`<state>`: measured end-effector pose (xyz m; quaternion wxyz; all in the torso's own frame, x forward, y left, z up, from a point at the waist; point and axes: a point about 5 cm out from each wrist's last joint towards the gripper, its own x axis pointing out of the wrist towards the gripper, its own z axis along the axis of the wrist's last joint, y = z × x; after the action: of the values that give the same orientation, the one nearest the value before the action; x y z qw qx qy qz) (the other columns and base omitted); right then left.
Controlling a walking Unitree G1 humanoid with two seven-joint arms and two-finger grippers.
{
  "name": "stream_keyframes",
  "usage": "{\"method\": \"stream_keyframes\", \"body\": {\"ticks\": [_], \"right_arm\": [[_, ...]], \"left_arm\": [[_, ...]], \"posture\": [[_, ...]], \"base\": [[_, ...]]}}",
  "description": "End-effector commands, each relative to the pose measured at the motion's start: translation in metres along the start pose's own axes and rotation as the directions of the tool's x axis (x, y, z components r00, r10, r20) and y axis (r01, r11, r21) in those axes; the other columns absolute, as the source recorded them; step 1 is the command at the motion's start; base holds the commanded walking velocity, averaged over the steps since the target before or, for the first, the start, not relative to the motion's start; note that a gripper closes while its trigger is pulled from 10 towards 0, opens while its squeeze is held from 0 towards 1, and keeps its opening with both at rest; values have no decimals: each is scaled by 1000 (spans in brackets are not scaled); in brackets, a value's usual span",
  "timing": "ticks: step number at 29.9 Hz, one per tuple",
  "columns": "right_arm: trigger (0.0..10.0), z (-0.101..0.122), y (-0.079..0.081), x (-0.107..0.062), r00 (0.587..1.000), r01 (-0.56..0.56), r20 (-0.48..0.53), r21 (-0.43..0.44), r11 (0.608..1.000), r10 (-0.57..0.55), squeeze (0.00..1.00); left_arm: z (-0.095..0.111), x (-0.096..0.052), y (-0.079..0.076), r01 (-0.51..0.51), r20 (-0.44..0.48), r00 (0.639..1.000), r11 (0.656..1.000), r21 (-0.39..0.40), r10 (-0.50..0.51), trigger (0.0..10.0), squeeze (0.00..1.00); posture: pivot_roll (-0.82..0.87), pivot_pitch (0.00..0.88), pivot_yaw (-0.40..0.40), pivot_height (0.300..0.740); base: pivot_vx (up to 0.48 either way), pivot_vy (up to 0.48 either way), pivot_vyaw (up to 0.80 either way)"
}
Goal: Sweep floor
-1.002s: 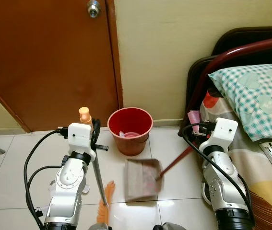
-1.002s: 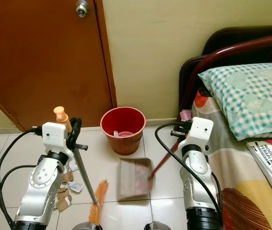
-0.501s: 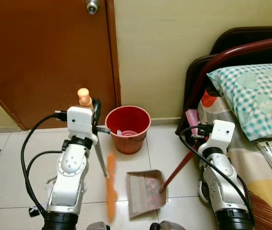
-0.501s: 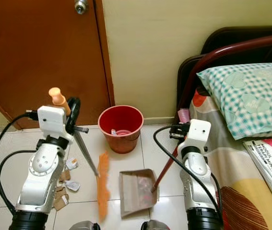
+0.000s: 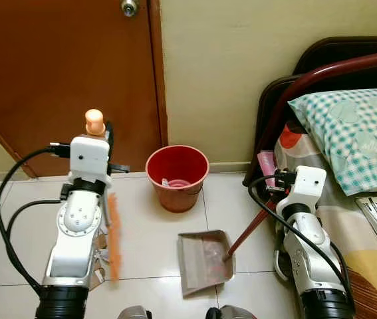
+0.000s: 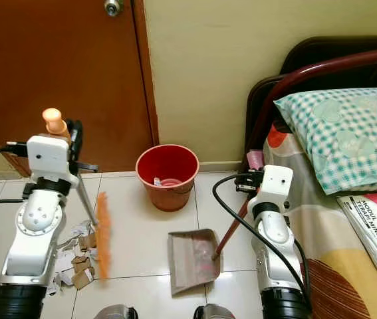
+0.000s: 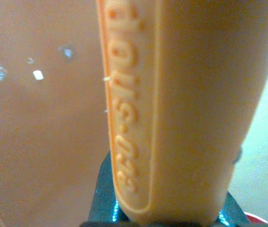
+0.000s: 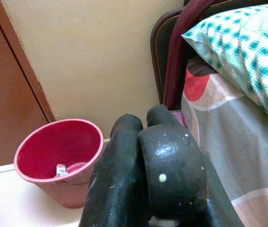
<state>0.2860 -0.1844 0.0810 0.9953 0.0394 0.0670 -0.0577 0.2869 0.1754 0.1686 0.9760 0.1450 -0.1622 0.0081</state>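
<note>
The floor (image 6: 141, 239) is pale glossy tile with thin grout lines, running up to a cream wall (image 6: 201, 73) and a brown wooden door (image 6: 55, 73) with a round knob near its top. On the robot's right a bed (image 6: 348, 219) with a dark curved headboard takes up that side; a green checked pillow (image 6: 338, 136) and a book (image 6: 374, 226) lie on it. The widest bare stretch of tile lies between the two arms, in front of the red bucket (image 6: 168, 176), which stands close to the wall just beside the door frame.

The dustpan (image 6: 193, 259) sits flat on the tile in front of the bucket, apart from it, with its long red handle (image 6: 231, 226) slanting up to the right gripper (image 8: 145, 184), whose fingers are pressed together around that handle (the bed edge is just beside this arm).

The left gripper (image 6: 75, 149) is clamped on the broom (image 6: 102, 232) near its peach handle top; the orange bristles, blurred, hang at the tile just beside a small heap of torn paper scraps (image 6: 75, 256) lying by the left arm, well apart from the dustpan.
</note>
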Motion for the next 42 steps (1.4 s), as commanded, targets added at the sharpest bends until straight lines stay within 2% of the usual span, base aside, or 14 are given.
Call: {"method": "stream_keyframes", "body": {"ticks": [1,4,8,16,20,25,29,30,34,40,42], "right_arm": [[10000,4,-1,0,1000,0,26,0,1000,0,0],[10000,5,-2,1,1000,-4,27,-6,1000,4,0],[10000,7,-10,0,999,12,32,-7,1000,-12,0],[10000,11,-12,-1,999,23,43,-1,1000,-23,0],[10000,8,-9,-3,999,27,34,24,999,-28,0],[10000,9,-7,-3,999,23,37,21,1000,-23,0],[10000,10,-10,-3,999,31,41,20,999,-32,0],[10000,10,-10,-3,999,32,41,20,999,-33,0],[10000,9,-12,-4,998,42,36,19,999,-42,0],[10000,8,-9,-4,999,40,31,20,999,-40,0],[10000,10,-9,-2,999,43,29,57,997,-44,0]], "left_arm": [[9,5,9,-26,58,998,999,32,24,10000,0],[2,4,12,-9,38,999,996,93,5,10000,0],[-10,1,13,10,-7,1000,995,98,-9,10000,0],[-28,2,17,15,-63,998,996,92,-10,10000,0],[-45,12,11,57,-106,993,994,91,-47,10000,0],[-51,19,8,63,-133,990,996,64,-54,10000,0],[-57,22,-5,108,-161,981,994,15,-104,10000,0],[-58,23,-6,111,-159,981,994,12,-107,10000,0],[-56,21,-25,177,-131,976,984,-7,-177,10000,0],[-55,7,-43,240,-124,962,970,-35,-243,10000,0],[-57,-2,-50,262,-127,955,964,-54,-267,10000,0]], "posture": [[-37,58,-20,740],[-38,61,-22,740],[-39,63,-23,740],[-64,85,-21,740],[-65,87,-23,740],[-73,90,-18,740],[-78,92,-14,740],[-78,92,-14,740],[-81,99,-8,740],[-76,104,-9,740],[-72,108,-10,740]], "base": [[0,0,0],[0,0,0],[0,0,0],[0,0,0],[0,0,0],[0,0,0],[0,0,0],[0,0,0],[0,0,0],[0,0,0],[0,0,0]]}}
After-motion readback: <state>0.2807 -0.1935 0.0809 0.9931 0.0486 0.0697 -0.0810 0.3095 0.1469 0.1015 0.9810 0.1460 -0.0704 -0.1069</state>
